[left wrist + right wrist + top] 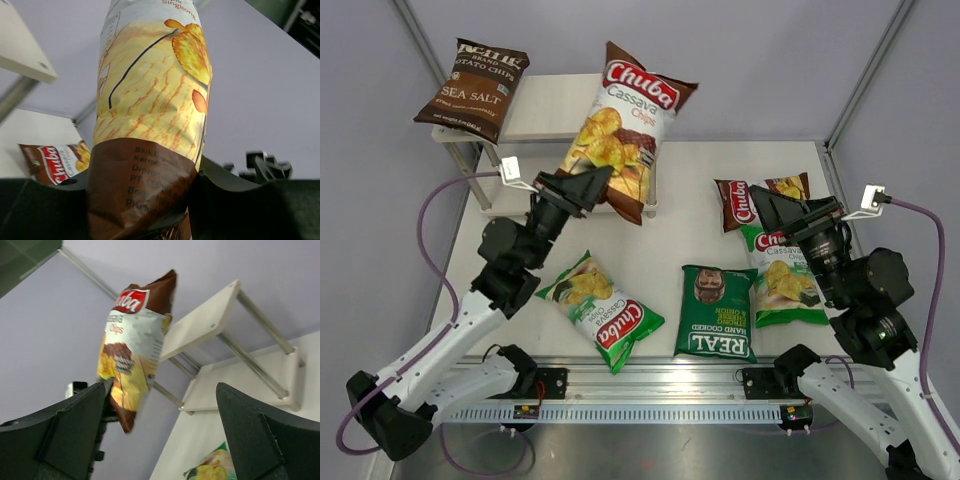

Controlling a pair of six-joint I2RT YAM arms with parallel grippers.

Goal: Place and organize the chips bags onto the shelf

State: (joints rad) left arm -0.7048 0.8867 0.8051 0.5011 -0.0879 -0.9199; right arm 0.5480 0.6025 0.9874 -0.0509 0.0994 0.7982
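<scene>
My left gripper [582, 188] is shut on the bottom end of a brown and white Chuba bag [620, 120], which stands raised in front of the shelf [545, 112]. In the left wrist view that bag [150, 115] fills the middle, pinched in the left gripper [142, 202]. A dark brown Sea Salt bag [472, 88] lies on the shelf's top board at the left. My right gripper [772, 212] hangs open and empty over a second brown Chuba bag [730, 200] and a green Chuba bag [782, 280]. The right wrist view shows the open right gripper [165, 415], the raised bag [132, 340] and the shelf [205, 322].
Another green Chuba bag [602, 312] lies near the left arm at the front. A dark green REAL bag [717, 312] lies flat beside it, at the middle front. Grey walls with metal posts close the back and sides. The shelf's lower board [510, 195] sits behind the left gripper.
</scene>
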